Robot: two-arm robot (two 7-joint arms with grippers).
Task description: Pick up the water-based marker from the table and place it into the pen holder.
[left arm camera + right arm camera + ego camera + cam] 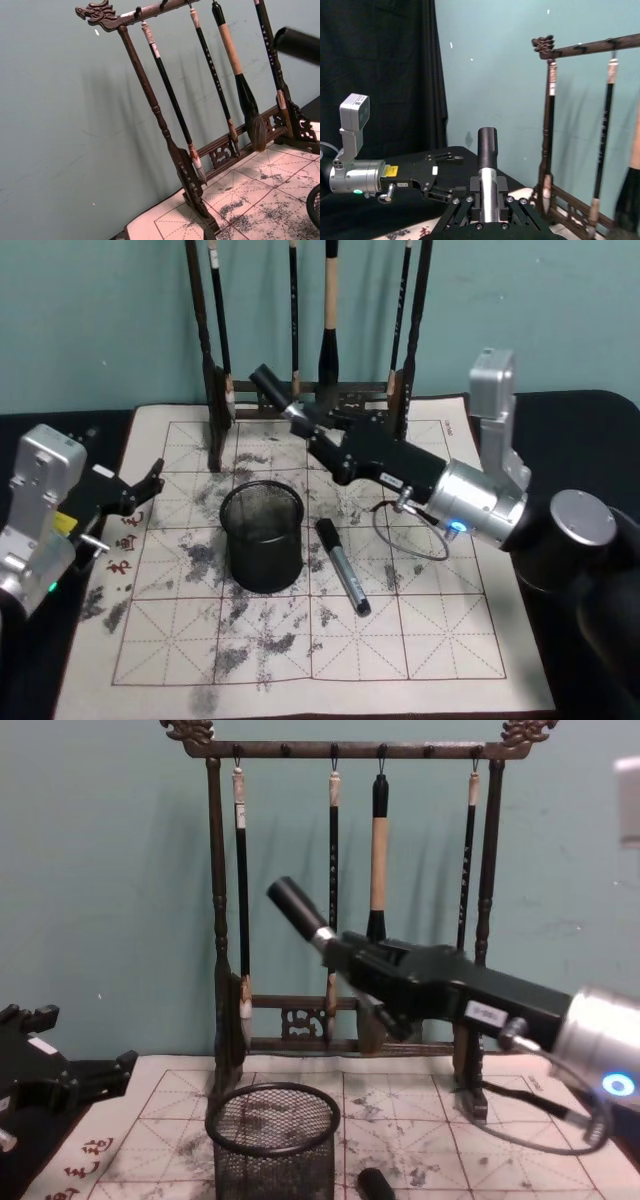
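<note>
The mouth of the pen holder (262, 562) stands open from above, with open mat (400, 645) before it. The brush rack (214, 900) and hanging brushes (379, 860) wall off the back, and a marker (343, 566) lies just right of the holder.

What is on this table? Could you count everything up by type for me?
Markers: 2, one in the right gripper, one lying on the mat
Hanging brushes: 4
Brush rack: 1
Pen holder: 1
Mat: 1
Total: 9
</note>
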